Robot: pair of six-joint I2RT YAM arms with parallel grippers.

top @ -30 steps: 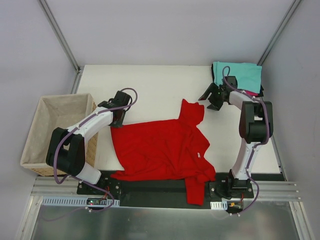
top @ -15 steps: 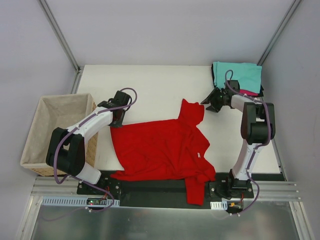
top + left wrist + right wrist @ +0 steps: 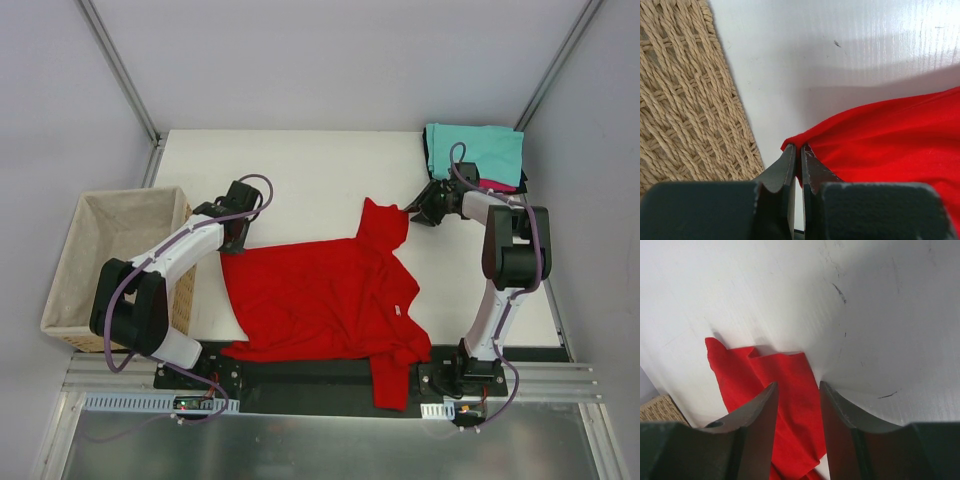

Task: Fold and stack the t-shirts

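A bright red t-shirt lies spread across the middle of the table, one sleeve pointing to the back. My left gripper is shut on the shirt's left corner; the left wrist view shows the red cloth pinched between the jaws of the left gripper. My right gripper is at the sleeve's right edge. In the right wrist view the right gripper is open, its jaws apart over the red sleeve. A folded teal t-shirt tops a stack at the back right, a pink edge showing under it.
A wicker basket with beige lining stands at the left table edge, close beside my left arm; its woven wall fills the left of the left wrist view. Bare white table lies behind the red shirt.
My right gripper has stayed at the sleeve's edge and its jaws have narrowed. The left gripper and the shirt have stayed put.
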